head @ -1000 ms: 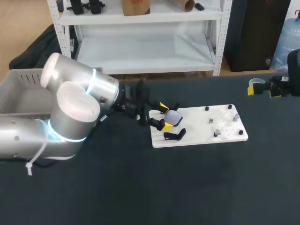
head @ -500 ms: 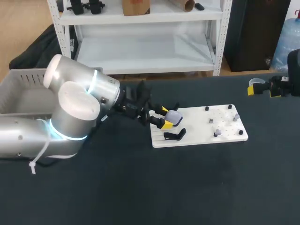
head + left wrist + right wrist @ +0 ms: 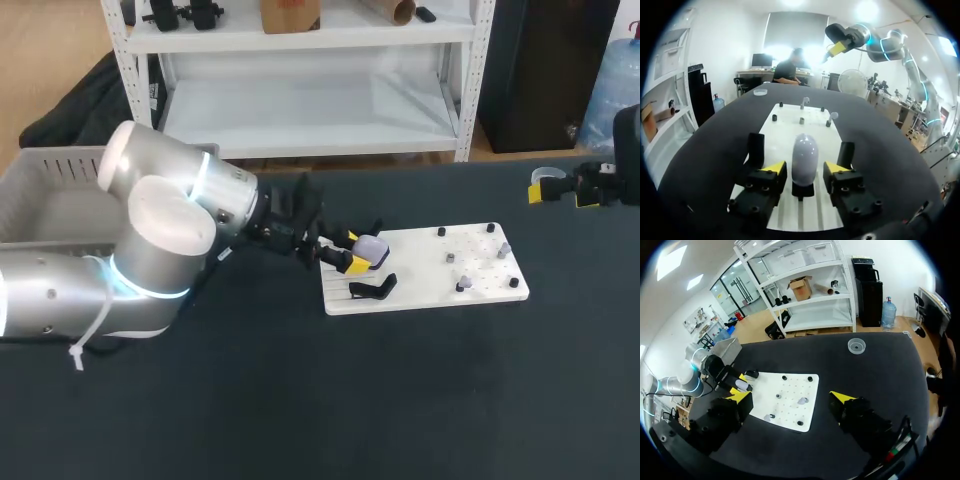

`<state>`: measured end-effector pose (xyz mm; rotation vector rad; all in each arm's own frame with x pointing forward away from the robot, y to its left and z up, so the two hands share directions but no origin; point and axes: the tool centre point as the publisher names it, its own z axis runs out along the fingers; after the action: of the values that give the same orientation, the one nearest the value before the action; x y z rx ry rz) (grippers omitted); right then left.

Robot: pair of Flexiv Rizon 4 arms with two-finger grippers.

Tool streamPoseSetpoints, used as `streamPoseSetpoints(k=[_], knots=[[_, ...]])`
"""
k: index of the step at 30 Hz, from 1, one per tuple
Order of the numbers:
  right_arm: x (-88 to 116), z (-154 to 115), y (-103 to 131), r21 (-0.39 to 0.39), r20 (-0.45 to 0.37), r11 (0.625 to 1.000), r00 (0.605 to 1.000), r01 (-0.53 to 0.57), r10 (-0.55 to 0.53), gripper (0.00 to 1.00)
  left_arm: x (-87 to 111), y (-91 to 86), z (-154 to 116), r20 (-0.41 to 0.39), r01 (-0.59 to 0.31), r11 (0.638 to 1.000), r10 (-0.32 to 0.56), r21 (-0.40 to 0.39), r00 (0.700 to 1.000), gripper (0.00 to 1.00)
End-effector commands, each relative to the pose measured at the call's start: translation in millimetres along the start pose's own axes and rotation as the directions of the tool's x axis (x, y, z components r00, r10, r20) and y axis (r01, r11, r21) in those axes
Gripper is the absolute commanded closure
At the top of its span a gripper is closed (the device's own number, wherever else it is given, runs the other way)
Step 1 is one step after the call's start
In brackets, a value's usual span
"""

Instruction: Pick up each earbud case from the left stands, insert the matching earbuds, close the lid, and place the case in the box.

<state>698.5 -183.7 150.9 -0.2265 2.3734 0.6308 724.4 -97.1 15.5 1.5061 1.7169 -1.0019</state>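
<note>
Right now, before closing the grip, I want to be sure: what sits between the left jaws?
The left wrist view shows the earbud case upright on its stand between the left jaws, a gap on each side.

Left gripper [image 3: 353, 251] astride earbud case [image 3: 372, 246], white board [image 3: 420, 272], right gripper [image 3: 562, 191] apart

Surface [image 3: 400, 400]: matte black. Board [image 3: 425, 285]: white, dotted with a grid of small holes and black pegs. Earbud case [image 3: 804, 157]: pale lavender, plain. Stand [image 3: 372, 289]: black. Left gripper's fingers [image 3: 765, 182]: black with bright yellow tips. Left arm [image 3: 170, 215]: silver-grey with a glowing cyan ring. Box [image 3: 40, 195]: light grey.
</note>
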Motion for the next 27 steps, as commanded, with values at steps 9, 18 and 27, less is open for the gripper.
streamPoseSetpoints(k=[9, 18, 27], knots=[[-0.4, 0.9, -1.3, -0.004, -0.001, 1.000, 1.000, 0.001, -0.001, 0.00, -3.0, 5.6, 3.7, 0.009, -0.008, 1.000, 0.008, 0.021, 1.000, 0.61], [-0.4, 0.9, -1.3, -0.004, -0.001, 1.000, 1.000, 0.001, -0.001, 0.00, -4.4, 2.4, 4.4, 0.020, -0.014, 0.999, 0.014, 0.031, 1.000, 1.00], [-0.4, 0.9, -1.3, -0.004, -0.001, 1.000, 1.000, 0.001, -0.001, 0.00, -7.0, -3.0, -4.0, 0.039, -0.026, 0.999, 0.025, 0.026, 0.999, 1.00]])
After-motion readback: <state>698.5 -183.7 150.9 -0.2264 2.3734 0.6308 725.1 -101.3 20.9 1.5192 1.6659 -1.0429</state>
